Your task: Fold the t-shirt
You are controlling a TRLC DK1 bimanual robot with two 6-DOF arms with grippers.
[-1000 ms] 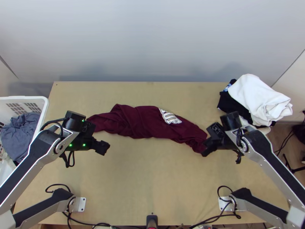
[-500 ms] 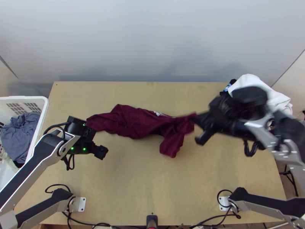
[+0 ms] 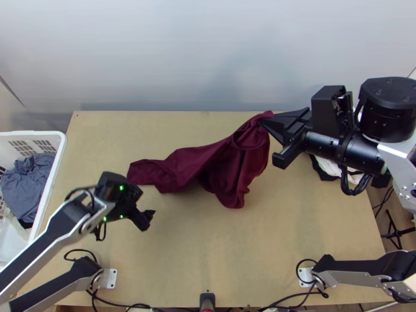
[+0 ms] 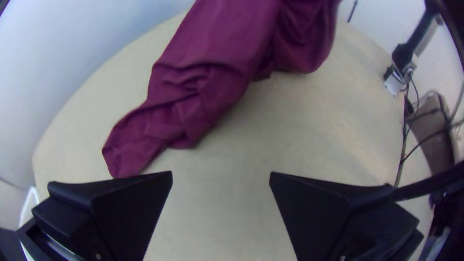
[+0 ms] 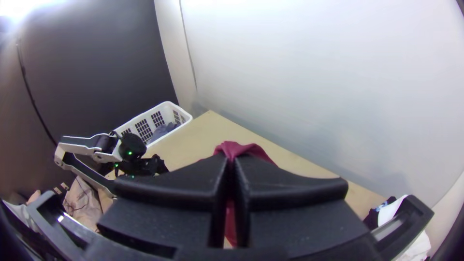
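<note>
The maroon t-shirt (image 3: pixel 200 166) is bunched, its left end lying on the table and its right end lifted. At that raised end my right gripper (image 3: pixel 265 120) is closed on a gathered bit of cloth, the rest draping below. In the right wrist view, the fingers of my right gripper (image 5: pixel 231 162) meet on the t-shirt (image 5: pixel 238 148). My left gripper (image 3: pixel 148 216) is just nearer the table's front than the shirt's left end. In the left wrist view, my left gripper (image 4: pixel 221 176) is open, apart from the t-shirt (image 4: pixel 203 82).
A white basket (image 3: pixel 57 156) with grey-blue cloth (image 3: pixel 28 182) stands at the table's left. White and black clothes (image 3: pixel 338 169) lie at the right edge, partly under the right arm. Cables (image 3: pixel 291 297) run along the front edge of the table (image 3: pixel 208 249).
My right gripper has risen and moved toward the back with its end of the t-shirt, pulling that part off the table. The white print has gone from sight. My left gripper has shifted slightly frontward.
</note>
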